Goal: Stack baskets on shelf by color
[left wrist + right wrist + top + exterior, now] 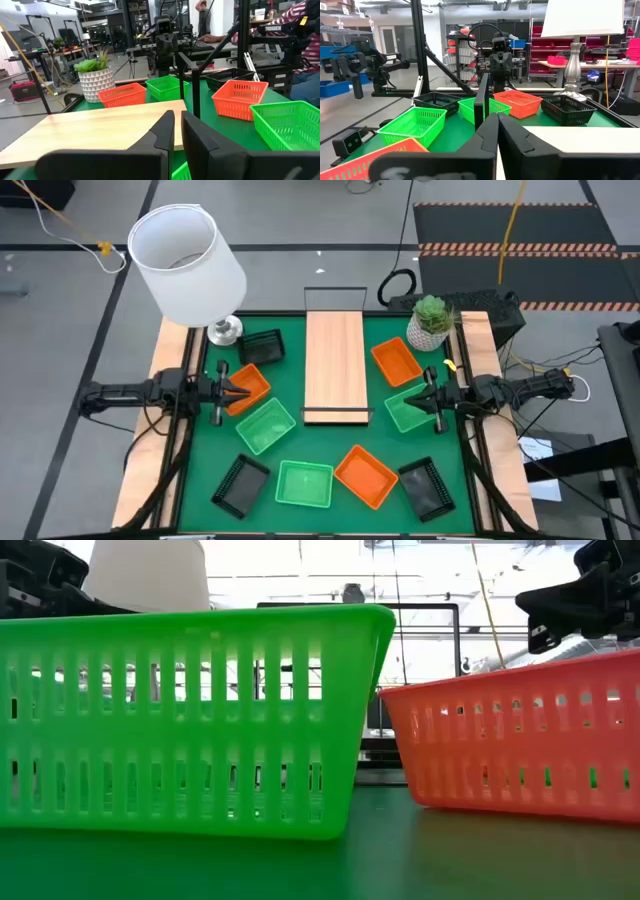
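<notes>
The long light-wood shelf [335,365] with thin black wire ends lies bare in the middle of the green mat [318,442], and nine slatted plastic baskets are scattered around it: orange-red ones at [243,388], [395,361] and [365,475], bright green ones at [265,426], [305,483] and [408,409], black ones at [262,348], [240,485] and [426,488]. The left gripper [238,390] hangs above the orange-red basket left of the shelf, its fingers [167,131] pinched nearly together around nothing. The right gripper [424,393] hovers over the green basket right of the shelf, clenched and empty, with a white-shaded table lamp [188,262] and a potted plant [431,321] at the mat's far corners.
</notes>
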